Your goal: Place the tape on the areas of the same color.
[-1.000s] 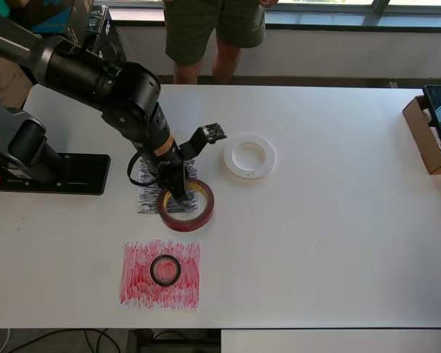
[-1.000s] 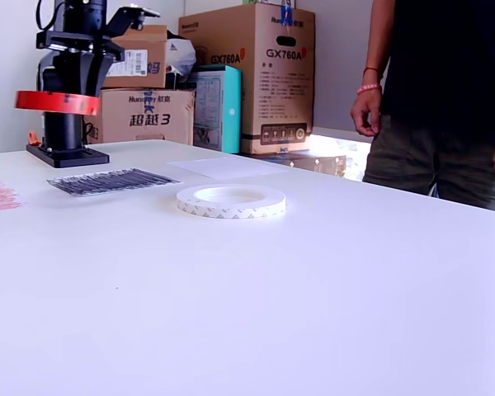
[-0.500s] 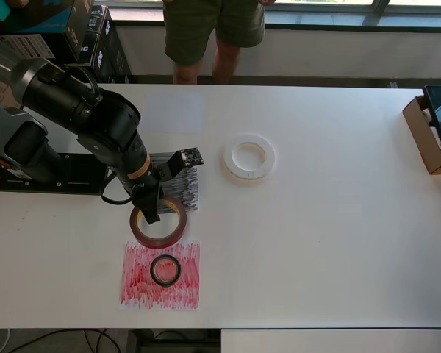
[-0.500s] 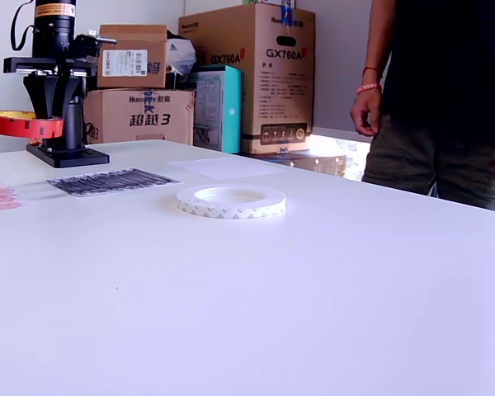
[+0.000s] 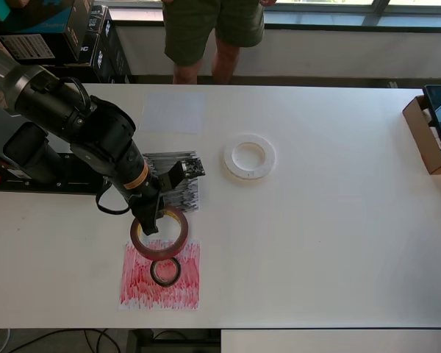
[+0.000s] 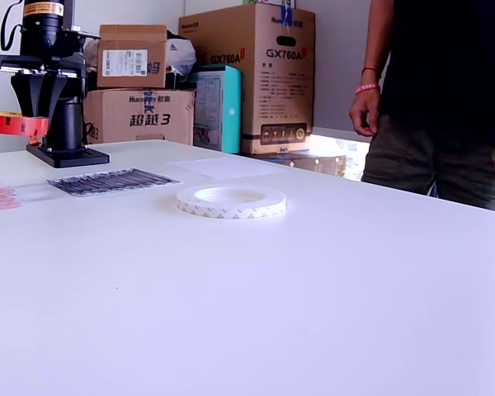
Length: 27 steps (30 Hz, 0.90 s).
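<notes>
Gripper: the black Piper gripper (image 5: 151,220) is closed on the rim of the large dark-red tape roll with a yellowish core (image 5: 159,234), holding it flat above the white table (image 5: 338,220).
Dark-red roll: in the overhead view it hangs over the upper edge of the red scribbled rectangular patch (image 5: 160,275); the exterior view shows it clear of the table (image 6: 8,124).
Small black tape roll: lies on the red patch (image 5: 165,271), just below the held roll in the overhead view.
Wide flat white tape roll: rests on bare table (image 5: 248,156), well apart from the faint plain white sheet (image 5: 174,112).
Black scribbled patch (image 5: 182,191): partly hidden by the arm, bare.
</notes>
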### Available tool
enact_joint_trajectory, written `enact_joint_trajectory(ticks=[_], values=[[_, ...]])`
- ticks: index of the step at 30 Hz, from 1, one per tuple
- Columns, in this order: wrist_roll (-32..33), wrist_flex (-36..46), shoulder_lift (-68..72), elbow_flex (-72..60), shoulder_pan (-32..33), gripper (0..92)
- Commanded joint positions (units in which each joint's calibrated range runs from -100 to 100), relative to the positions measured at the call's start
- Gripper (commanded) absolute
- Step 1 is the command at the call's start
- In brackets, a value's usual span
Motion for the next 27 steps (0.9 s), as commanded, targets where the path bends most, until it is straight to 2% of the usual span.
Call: enact_joint_trajectory(ticks=[1,27], values=[[-0.17,0.10,0.56,0.46,0.06,0.0],[-0.17,0.18,0.38,0.46,-0.18,0.0]])
